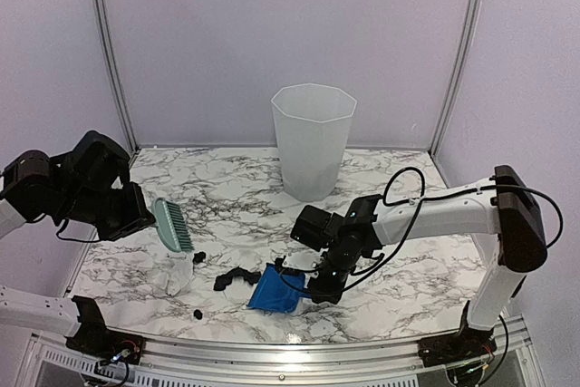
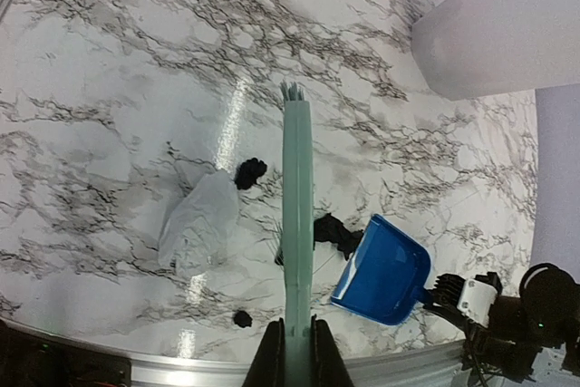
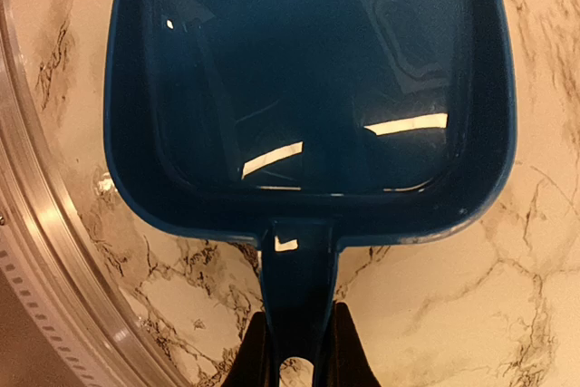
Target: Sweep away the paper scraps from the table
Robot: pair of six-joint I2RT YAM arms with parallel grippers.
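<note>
White marble table [image 1: 408, 269] carried black paper scraps [image 2: 335, 231] left of the dustpan [image 3: 308, 88], clamped by my right gripper [image 3: 297, 351]. My left gripper [image 2: 296, 351] clenched the brush [image 2: 295, 178]. The pan's lip perhaps sat tilted, so swept scraps could slide beneath.

Paper scraps [image 1: 237, 276] lie on the table [image 1: 408, 269] between brush [image 1: 170, 224] and dustpan [image 1: 272, 295].

You have a blue dustpan [image 1: 272, 295] near the front at centre, its mouth facing left. Left of it lies a crumpled whitish plastic piece [image 1: 177, 274], with the pale green brush [image 1: 170, 224] just beyond. A translucent white bin [image 1: 313, 142] stands upright, far back.
</note>
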